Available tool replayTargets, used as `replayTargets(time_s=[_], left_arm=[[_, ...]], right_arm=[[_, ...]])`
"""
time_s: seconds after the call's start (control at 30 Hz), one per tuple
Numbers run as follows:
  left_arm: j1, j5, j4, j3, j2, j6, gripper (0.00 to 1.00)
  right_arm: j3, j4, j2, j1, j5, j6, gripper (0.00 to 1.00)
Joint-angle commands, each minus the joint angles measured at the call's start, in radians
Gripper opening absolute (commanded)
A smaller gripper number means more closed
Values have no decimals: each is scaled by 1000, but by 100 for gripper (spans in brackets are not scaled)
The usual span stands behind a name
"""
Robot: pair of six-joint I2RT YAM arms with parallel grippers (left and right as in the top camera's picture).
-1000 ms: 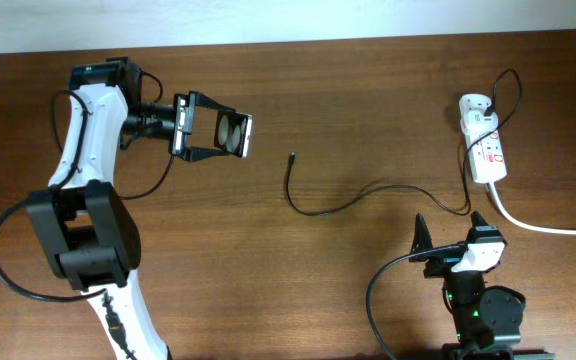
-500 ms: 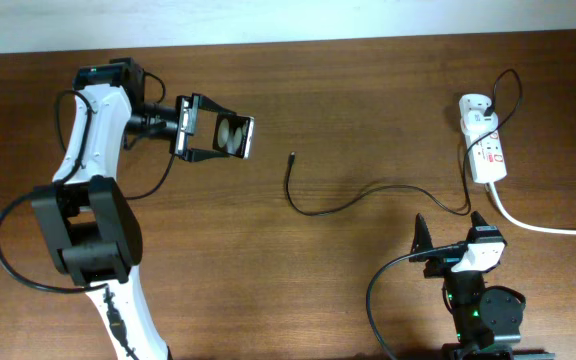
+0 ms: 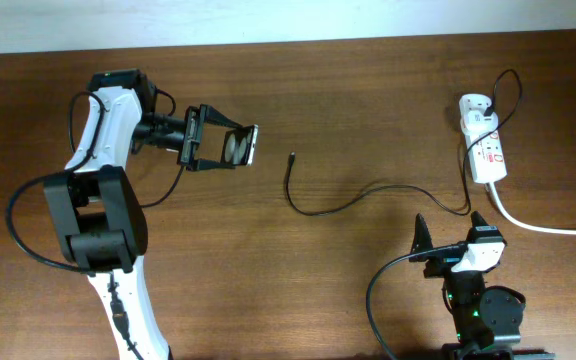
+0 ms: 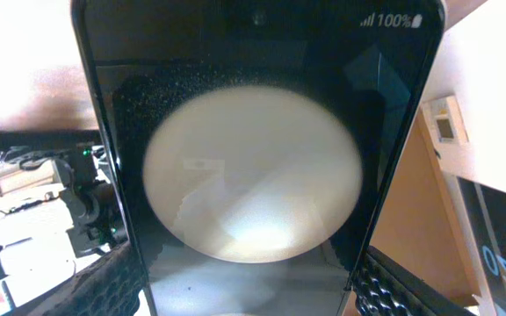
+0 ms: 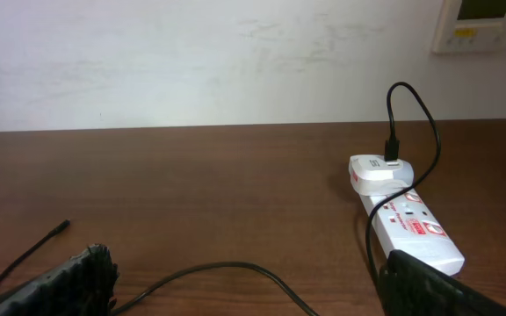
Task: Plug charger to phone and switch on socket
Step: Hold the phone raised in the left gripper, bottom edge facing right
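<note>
My left gripper (image 3: pixel 247 147) is shut on the phone (image 3: pixel 236 147), a black slab held crosswise between the fingers at the table's upper left. In the left wrist view the phone (image 4: pixel 253 149) fills the frame, with a pale round shape on its lit screen and my gripper (image 4: pixel 249 298) clamping its side edges. The charger (image 3: pixel 343 205) lies looped across the middle, its free plug tip (image 3: pixel 291 156) a short way right of the phone. Its other end runs up into the adapter (image 3: pixel 474 105) on the socket (image 3: pixel 490 155). My right gripper (image 3: pixel 452 228) stands open and empty near the front edge, with the charger (image 5: pixel 227 266) and socket (image 5: pixel 411 230) ahead of it.
A thick white cord (image 3: pixel 548 226) trails from the socket toward the right edge. The table's far edge meets a white wall (image 5: pixel 191 61). The left arm's black cables (image 3: pixel 38 260) loop beside its base at the left.
The left arm has carried the phone slightly down, closer to the charger's free tip. The right arm, charger and socket have not moved.
</note>
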Motion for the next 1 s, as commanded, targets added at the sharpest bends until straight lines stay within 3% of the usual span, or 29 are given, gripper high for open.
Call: replayTargets(time_s=[0.0,0.97], left_arm=[[-1,57,-19,21,-5,56,11],[-1,24,-86,21,-5,153,8]], right_arm=[[-7,-1,-8,6,-2,6,99],[-7,-1,-8,6,-2,6,99]])
